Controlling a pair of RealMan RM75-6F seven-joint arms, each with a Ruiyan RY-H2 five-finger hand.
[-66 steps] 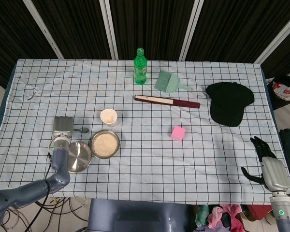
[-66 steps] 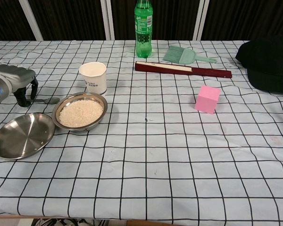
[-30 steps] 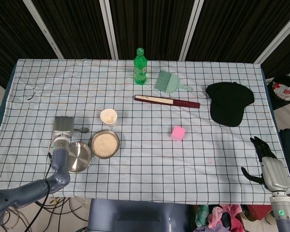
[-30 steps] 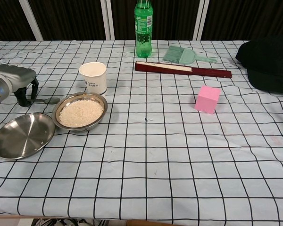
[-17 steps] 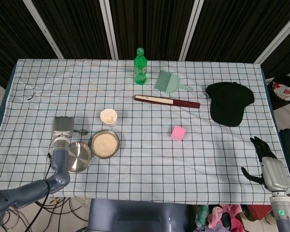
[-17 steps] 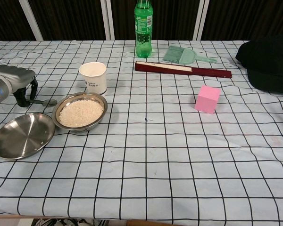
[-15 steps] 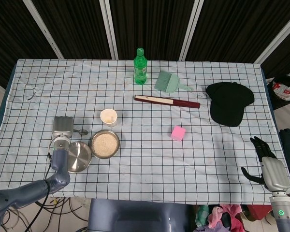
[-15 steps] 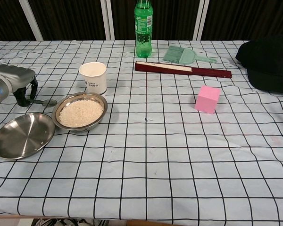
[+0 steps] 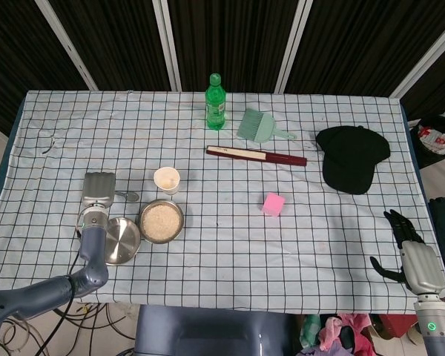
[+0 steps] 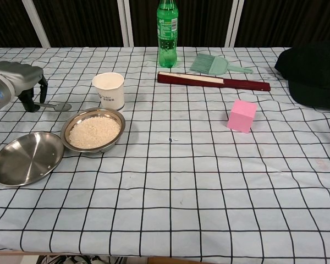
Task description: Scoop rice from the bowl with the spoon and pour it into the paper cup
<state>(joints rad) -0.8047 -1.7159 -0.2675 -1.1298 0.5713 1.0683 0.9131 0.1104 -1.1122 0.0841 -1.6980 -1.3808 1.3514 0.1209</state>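
Head view: left hand (image 9: pixel 98 188) sits at the left side of the desk (image 9: pixel 230 237), fingers closed down on the handle of the spoon (image 9: pixel 126 196); the spoon bowl pokes out to the right of the hand, between the hand and the paper cup (image 9: pixel 167 179). Bowl (image 9: pixel 162 220) with rice (image 9: pixel 162 219) sits just in front of the cup, with a steel plate (image 9: pixel 121 240) touching or just beside its left rim. Right hand (image 9: pixel 409 252) is over the front right corner of the desk, holding nothing, fingers spread apart. Further back: green bottle (image 9: pixel 216 101), teal brush (image 9: pixel 259 126), dark red folded fan (image 9: pixel 256 155). Black cap (image 9: pixel 351 157) on the right, pink cube (image 9: pixel 273 204) near the middle.

Chest view: left hand (image 10: pixel 17 82) grips the spoon (image 10: pixel 52 105) by its handle; the spoon lies roughly level and appears raised just off the cloth, left of the paper cup (image 10: pixel 109 91) and behind the bowl (image 10: pixel 94 131). Rice (image 10: pixel 94 130) fills the bowl; the spoon bowl looks empty. Steel plate (image 10: pixel 26 158) just left of the bowl. Bottle (image 10: pixel 166 33), brush (image 10: pixel 216 64), fan (image 10: pixel 213 81), pink cube (image 10: pixel 242 116) and cap (image 10: pixel 312 73) are well apart from the hand. Right hand not seen here.
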